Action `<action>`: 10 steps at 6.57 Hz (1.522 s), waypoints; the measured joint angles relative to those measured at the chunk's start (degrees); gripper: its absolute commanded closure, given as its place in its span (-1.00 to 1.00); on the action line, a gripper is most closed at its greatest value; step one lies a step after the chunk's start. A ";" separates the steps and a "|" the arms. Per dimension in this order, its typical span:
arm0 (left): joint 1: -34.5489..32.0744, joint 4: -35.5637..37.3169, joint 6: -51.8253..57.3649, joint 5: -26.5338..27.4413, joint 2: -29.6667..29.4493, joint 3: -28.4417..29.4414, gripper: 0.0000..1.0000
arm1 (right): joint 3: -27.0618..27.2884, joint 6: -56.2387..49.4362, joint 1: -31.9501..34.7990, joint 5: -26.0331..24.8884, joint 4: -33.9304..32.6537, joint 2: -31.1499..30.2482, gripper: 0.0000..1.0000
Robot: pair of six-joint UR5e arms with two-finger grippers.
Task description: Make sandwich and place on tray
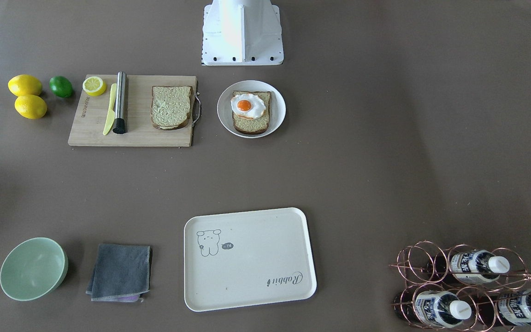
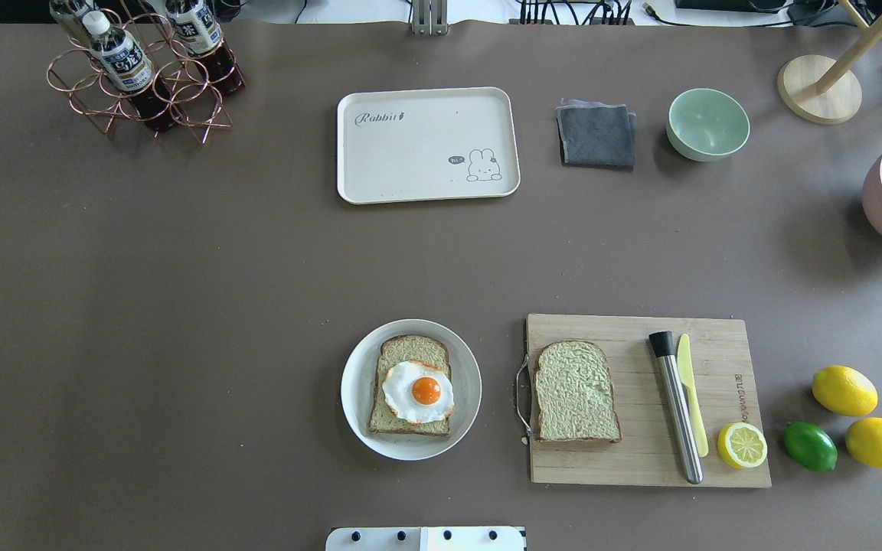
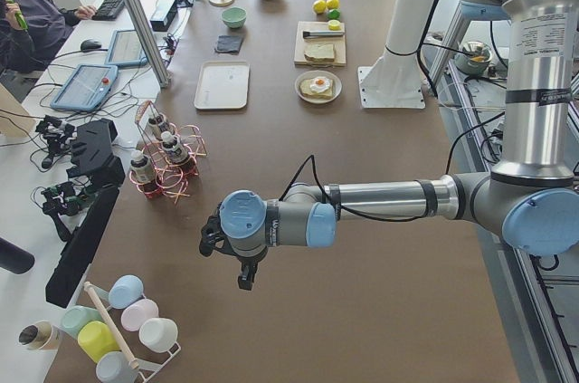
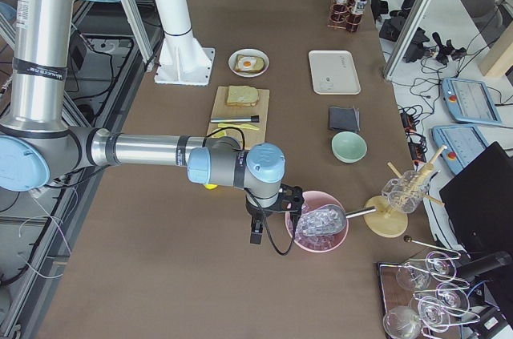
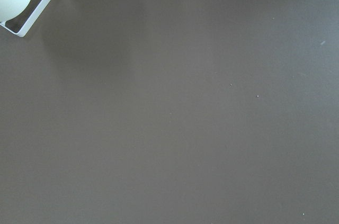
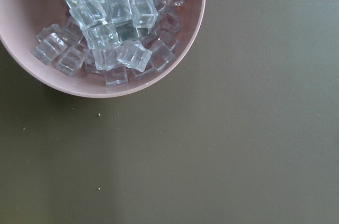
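The right gripper point(image 4: 256, 233) hangs beside the ice bowl point(image 6: 95, 90), and it is spread wide. The bare bread slice point(image 2: 575, 392) lies well away from it, and it should pinch the crust squarely.

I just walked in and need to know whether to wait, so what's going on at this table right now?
Nothing is being handled yet. One bread slice with the fried egg on it lies on the round plate. The other slice lies on the cutting board. The tray holds nothing. The left hand and the right hand hang over opposite ends of the table, far from the food, the right one beside a pink bowl of ice.
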 measured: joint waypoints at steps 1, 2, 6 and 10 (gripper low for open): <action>0.00 0.00 0.00 -0.01 -0.01 -0.09 -0.96 | -0.01 -0.02 0.00 -0.01 0.00 -0.05 -1.00; 0.00 0.00 -0.01 -0.01 0.02 -0.22 -0.96 | 0.00 -0.06 0.00 -0.01 0.00 -0.09 -1.00; 0.00 0.02 0.00 0.03 -0.06 -0.41 -0.96 | 0.36 -0.30 0.00 0.02 0.06 -0.14 -1.00; 0.05 -3.33 0.22 -0.08 -0.13 -3.86 -0.96 | 3.96 -0.07 -0.09 0.80 1.70 1.72 -1.00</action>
